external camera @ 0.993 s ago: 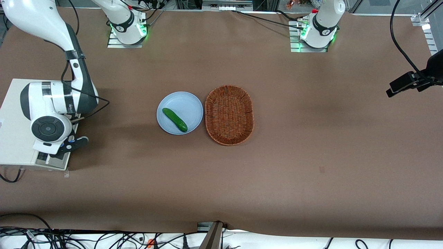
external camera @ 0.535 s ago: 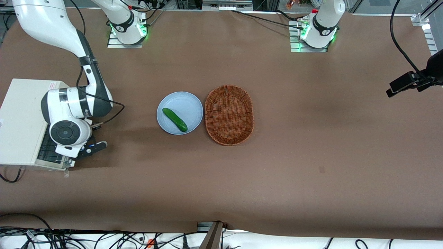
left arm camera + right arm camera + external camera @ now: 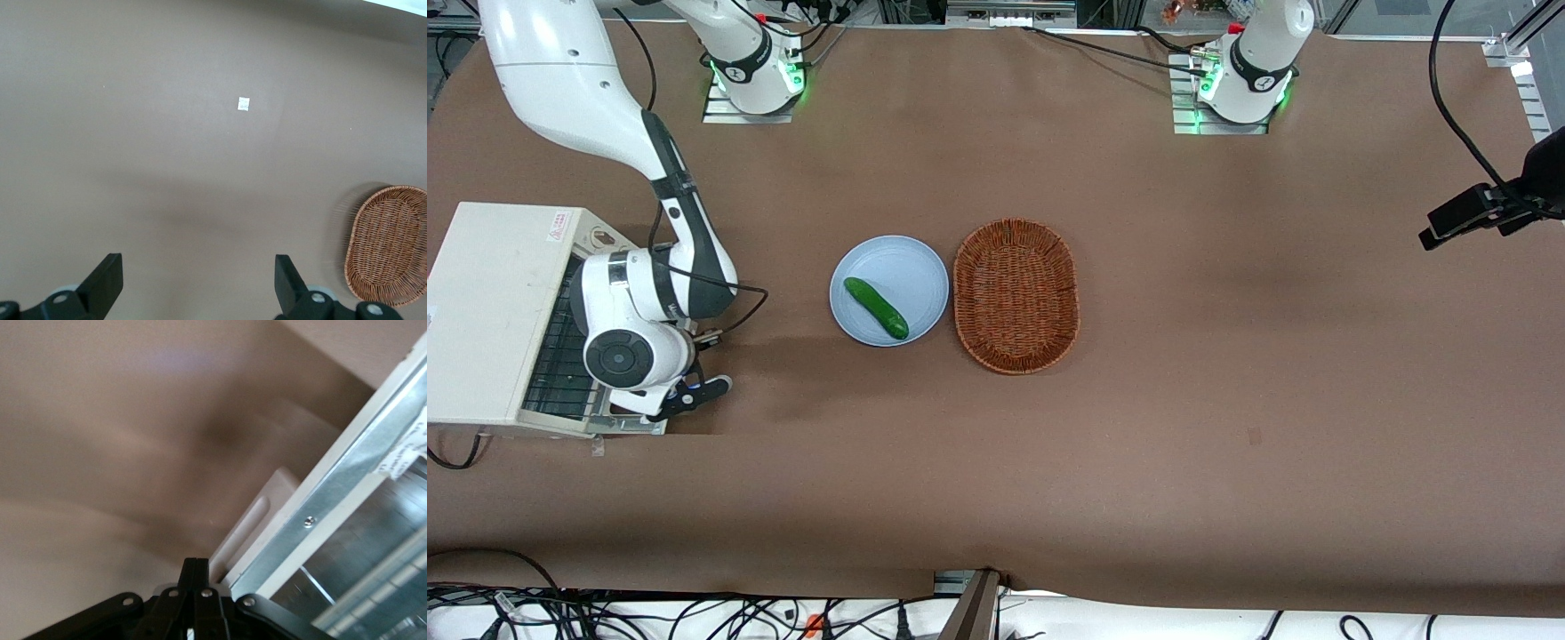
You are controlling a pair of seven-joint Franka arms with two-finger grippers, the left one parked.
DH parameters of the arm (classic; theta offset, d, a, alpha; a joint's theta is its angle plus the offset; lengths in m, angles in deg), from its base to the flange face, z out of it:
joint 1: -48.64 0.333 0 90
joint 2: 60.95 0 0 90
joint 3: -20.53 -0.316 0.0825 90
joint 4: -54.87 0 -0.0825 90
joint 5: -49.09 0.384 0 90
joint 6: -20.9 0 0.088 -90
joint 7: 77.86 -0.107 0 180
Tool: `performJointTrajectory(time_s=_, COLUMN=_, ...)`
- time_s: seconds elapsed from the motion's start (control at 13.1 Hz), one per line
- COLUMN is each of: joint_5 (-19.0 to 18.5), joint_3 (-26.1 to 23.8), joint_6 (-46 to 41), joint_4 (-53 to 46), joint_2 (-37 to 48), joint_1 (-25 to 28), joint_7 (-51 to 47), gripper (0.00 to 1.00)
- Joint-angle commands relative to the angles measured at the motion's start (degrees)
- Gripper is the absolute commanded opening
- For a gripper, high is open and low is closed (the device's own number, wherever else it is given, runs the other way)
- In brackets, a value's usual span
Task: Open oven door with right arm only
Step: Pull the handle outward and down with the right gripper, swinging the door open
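The cream-white oven [image 3: 489, 302] stands at the working arm's end of the table, with its wire rack [image 3: 556, 356] showing. The oven door [image 3: 640, 427] hangs partly open, mostly hidden under the right arm's wrist [image 3: 624, 357]; only its lower edge shows. The black gripper [image 3: 698, 391] sits just off the door's outer edge, low over the table. In the right wrist view the gripper [image 3: 195, 577] is shut, fingers pressed together. Beside it are the door's beige panel [image 3: 257, 513] and bare metal inner frame [image 3: 347, 467]. The handle shows beside the gripper.
A blue plate [image 3: 911, 267] with a green cucumber [image 3: 876, 308] lies mid-table, toward the parked arm from the gripper. A brown wicker basket [image 3: 1016, 293] sits beside the plate. The parked arm's black gripper hangs over its end of the table.
The right arm's wrist and gripper have moved away from the oven toward the plate. The door has swung outward with them, uncovering the wire rack and the oven's top.
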Motion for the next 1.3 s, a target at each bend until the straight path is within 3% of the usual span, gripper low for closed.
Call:
performJointTrajectory(time_s=0.0, joint_5=-1.35, joint_3=1.72, joint_6=0.42, joint_4=-0.63, joint_2=-2.86, joint_1=-3.19, joint_7=0.69, gripper=0.00)
performJointTrajectory(time_s=0.31, joint_5=8.56, joint_3=1.72, joint_6=-0.46, joint_4=-0.55, joint_2=-3.30, joint_1=-3.72, joint_7=0.60, gripper=0.00)
performJointTrajectory(time_s=0.76, joint_5=26.67, joint_3=1.81, joint_6=-5.99, joint_4=-1.07, joint_2=-3.12, joint_1=-4.16, joint_7=-2.03, gripper=0.00)
performJointTrajectory(time_s=0.92, joint_5=28.19, joint_3=1.81, joint_6=-10.20, joint_4=-3.61, joint_2=-3.12, joint_1=-4.16, joint_7=-3.52, gripper=0.00)
performJointTrajectory(time_s=1.15, joint_5=27.23, joint_3=1.90, joint_6=-15.13, joint_4=-8.53, joint_2=-1.99, joint_1=-3.99, joint_7=-3.80, gripper=0.00)
performJointTrajectory(time_s=1.22, joint_5=26.70, joint_3=2.16, joint_6=-16.27, joint_4=-9.68, joint_2=-1.63, joint_1=-3.90, joint_7=-3.80, gripper=0.07)
